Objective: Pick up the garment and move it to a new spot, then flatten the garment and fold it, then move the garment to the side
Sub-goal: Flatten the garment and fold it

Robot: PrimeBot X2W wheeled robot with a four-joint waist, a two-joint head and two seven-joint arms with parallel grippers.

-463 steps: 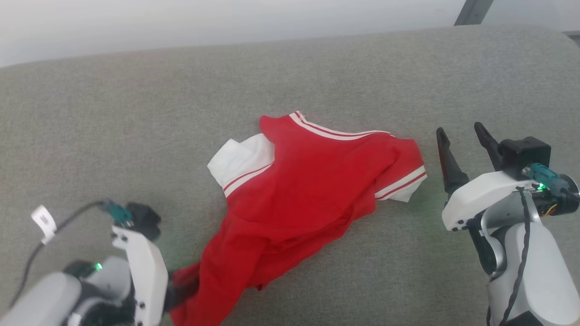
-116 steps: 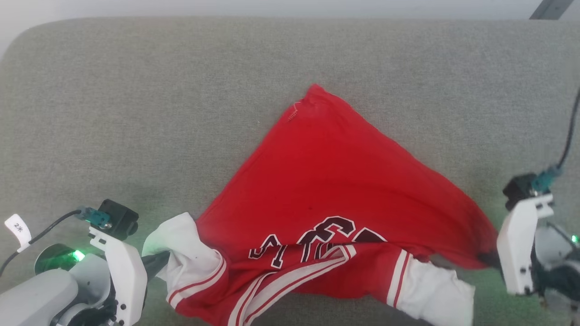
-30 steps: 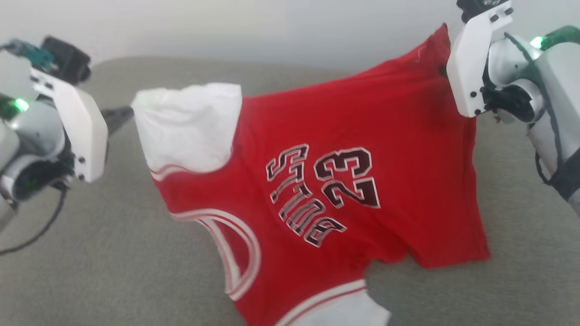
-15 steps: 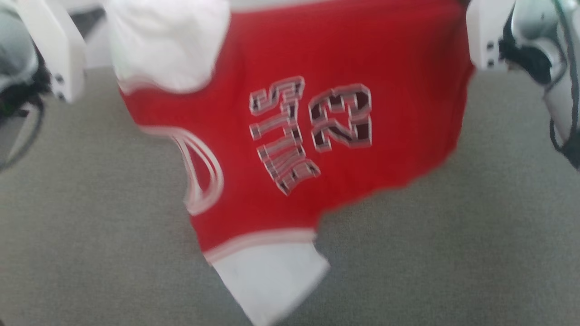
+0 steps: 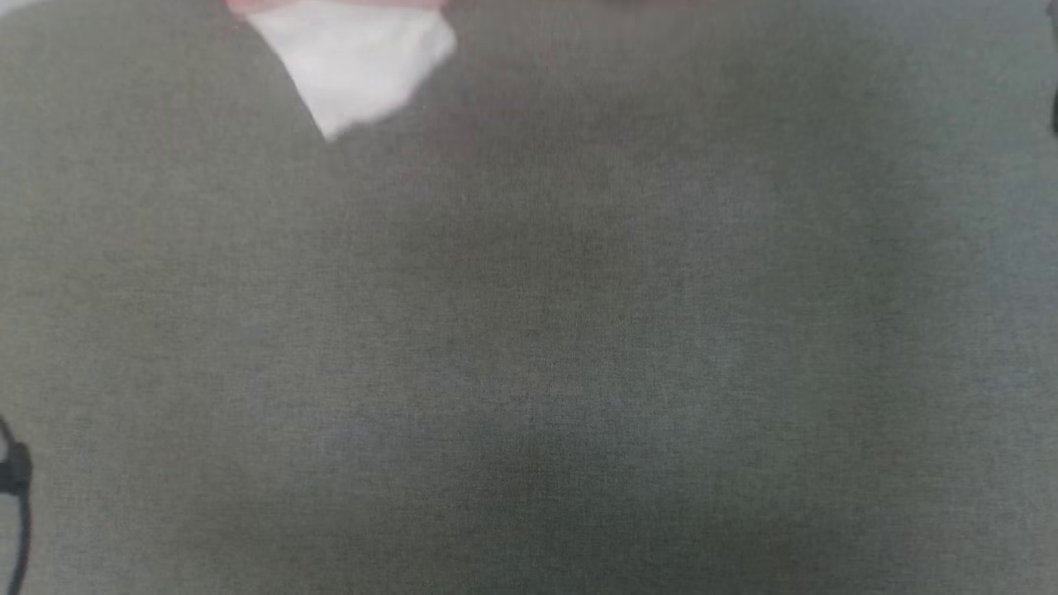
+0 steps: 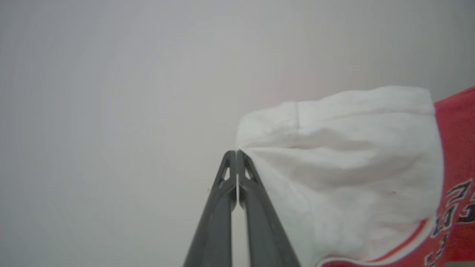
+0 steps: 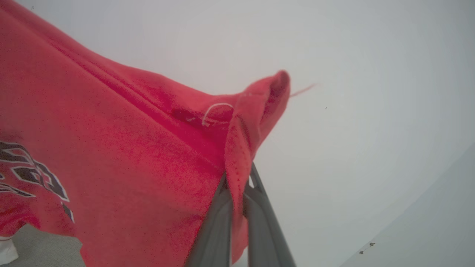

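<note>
The left tool [image 6: 236, 152] clamps the white sleeve [image 6: 334, 167] of the garment [image 7: 111, 129], the right tool [image 7: 237, 181] its red corner. The garment hangs above the grey cushion [image 5: 529, 330]. Lowering both evenly, taut, should land it flat.

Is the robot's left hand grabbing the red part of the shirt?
No, the left hand is pinched shut on the white sleeve of the jersey, beside the red part.

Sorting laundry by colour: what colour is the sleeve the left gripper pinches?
White; the sleeve shows best in the left wrist view.
</note>
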